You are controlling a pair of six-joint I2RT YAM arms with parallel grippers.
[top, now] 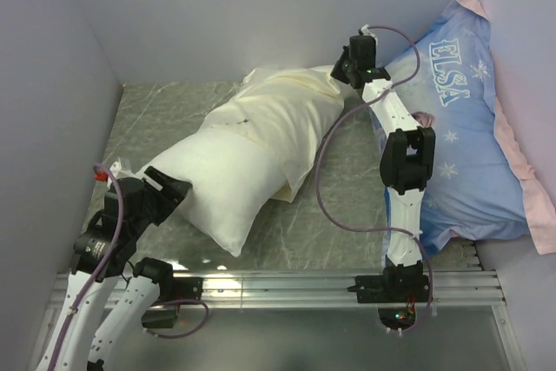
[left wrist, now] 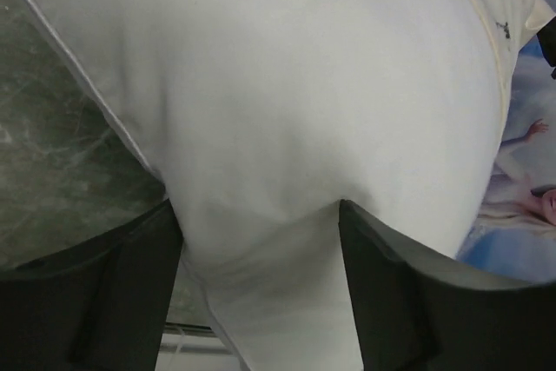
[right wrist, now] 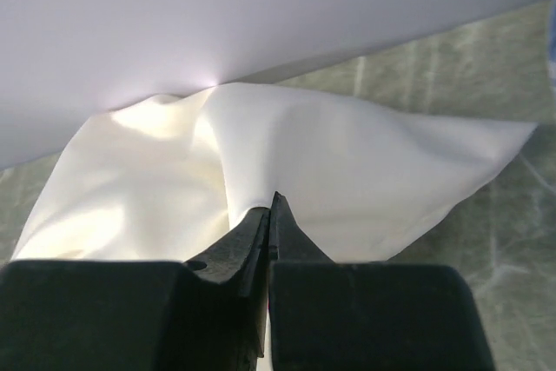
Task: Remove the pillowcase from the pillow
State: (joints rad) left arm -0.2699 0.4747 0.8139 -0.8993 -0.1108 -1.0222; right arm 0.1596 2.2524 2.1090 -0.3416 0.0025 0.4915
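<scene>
Pale lavender walls [top: 52, 84] box in a grey-green marbled table [top: 174, 119], with an aluminium rail [top: 287, 284] along its near edge.

At the lower left of the overhead view the left gripper [top: 172, 187] has its black fingers [left wrist: 130, 293] spread wide. They stand on either side of the pillow's low end, and in the left wrist view smooth white fabric bulges between them without being pinched.

The pillow [top: 217, 188] is plump and bright white. It lies on the table with its long axis running diagonally from lower left to upper centre, and its bare end points toward the left arm.

The pillowcase [top: 278, 119] is thin, cream and wrinkled. It sheathes the pillow's far half and trails toward the back wall, so its closed end points to the upper right.

At the upper centre the right gripper [top: 352, 62] is clamped tight on that far end. In the right wrist view its tips meet on a fold of the soft cloth [right wrist: 347, 171], which fans out on both sides.

Along the right edge a larger blue pillow [top: 460, 145] printed ELSA, with pink trim, leans against the wall.
</scene>
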